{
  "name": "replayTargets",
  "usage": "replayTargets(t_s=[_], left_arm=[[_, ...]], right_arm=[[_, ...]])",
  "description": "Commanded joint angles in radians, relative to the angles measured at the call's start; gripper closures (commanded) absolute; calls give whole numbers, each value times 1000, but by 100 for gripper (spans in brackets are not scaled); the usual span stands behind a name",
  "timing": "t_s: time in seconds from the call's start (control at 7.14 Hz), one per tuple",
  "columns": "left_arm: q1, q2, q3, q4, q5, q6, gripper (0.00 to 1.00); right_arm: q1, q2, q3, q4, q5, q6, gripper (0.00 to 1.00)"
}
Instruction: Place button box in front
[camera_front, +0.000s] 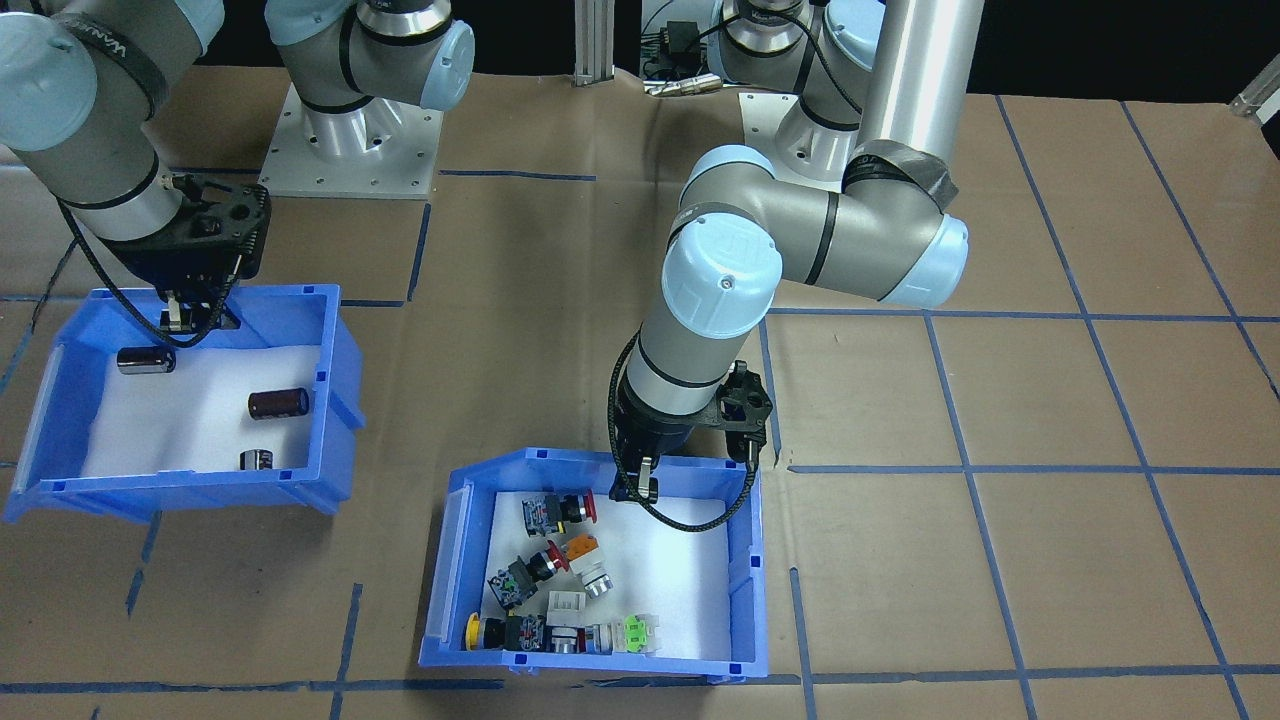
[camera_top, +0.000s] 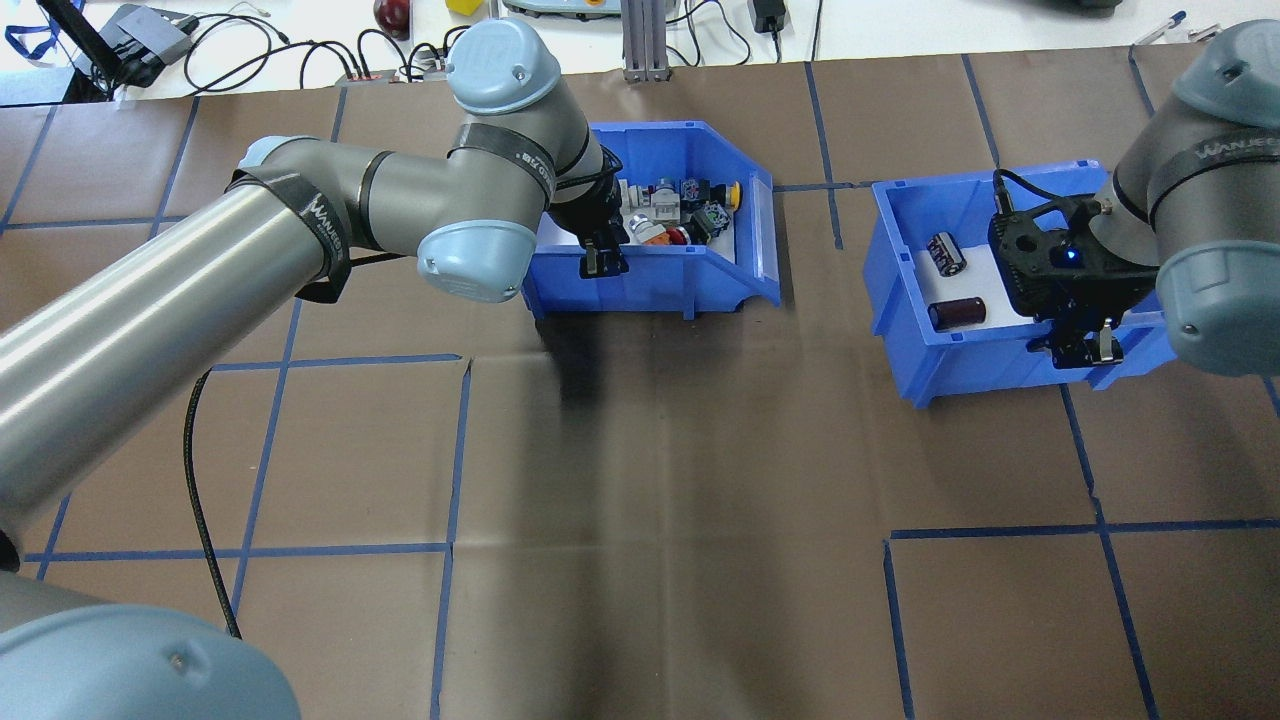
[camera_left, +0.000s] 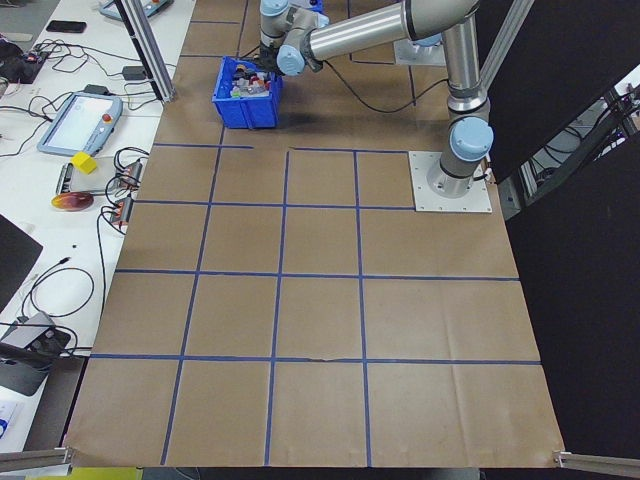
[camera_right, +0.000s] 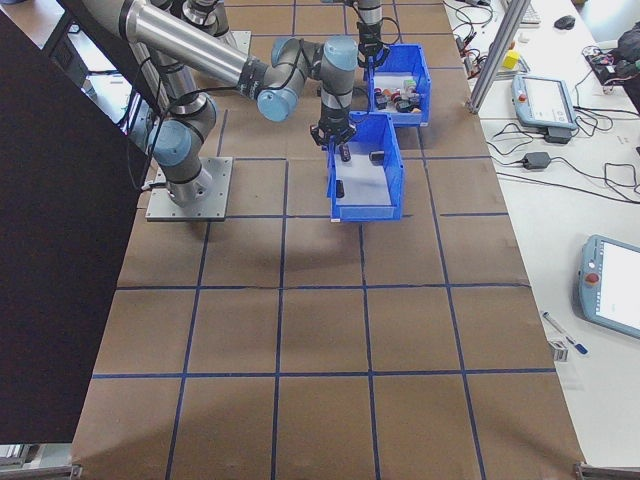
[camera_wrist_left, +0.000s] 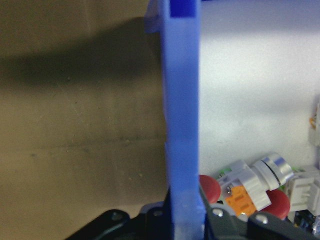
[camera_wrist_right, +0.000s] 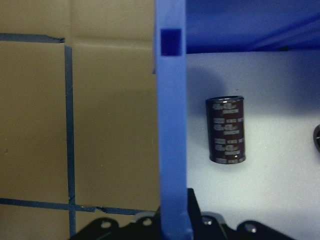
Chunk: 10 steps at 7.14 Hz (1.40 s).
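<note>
Gripping the button box (camera_front: 745, 560) wall, left fingers (camera_front: 647, 467) clamped at frame centre. Risking tilt and spilled switches (camera_front: 545, 570) from one-sided hold

Button box (camera_front: 745, 560): blue plastic bin, white foam lining, upright on the brown-paper surface (camera_front: 1000, 560), at the operator-side edge in the front-facing view. Inside: a loose pile of push-button switches (camera_front: 550, 590) with red, orange, green and yellow caps, lying on their sides. Left pincer (camera_front: 640, 488) straddles its robot-side wall.
</note>
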Motion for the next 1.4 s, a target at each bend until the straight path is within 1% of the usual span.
replayTargets(t_s=[0.0,0.14,0.28,0.42,0.56,0.7,0.84,0.98,1.12,1.26], left_arm=[[-1,40,42,-196,15,2,1],[10,62,111,-358,13,3,1],[14,62,183,-489,16,59,1],[14,75,238,-545,69,224,1],[24,118,255,-558,126,414,1],[75,169,255,-561,126,645,1],[140,224,246,-594,128,934,1],[184,258,243,-628,134,1212,1],[211,266,258,-627,133,1408,1],[212,281,257,-628,133,1624,1]], right_arm=[[1,-32,35,3,0,25,94],[4,-89,90,5,0,83,94],[7,-157,158,2,3,140,94],[10,-228,216,0,7,183,93],[18,-283,259,5,8,203,93],[48,-313,290,6,8,205,93],[105,-321,304,6,6,249,93],[184,-321,306,6,6,317,93],[249,-319,306,8,6,379,93],[306,-315,307,3,8,440,93]])
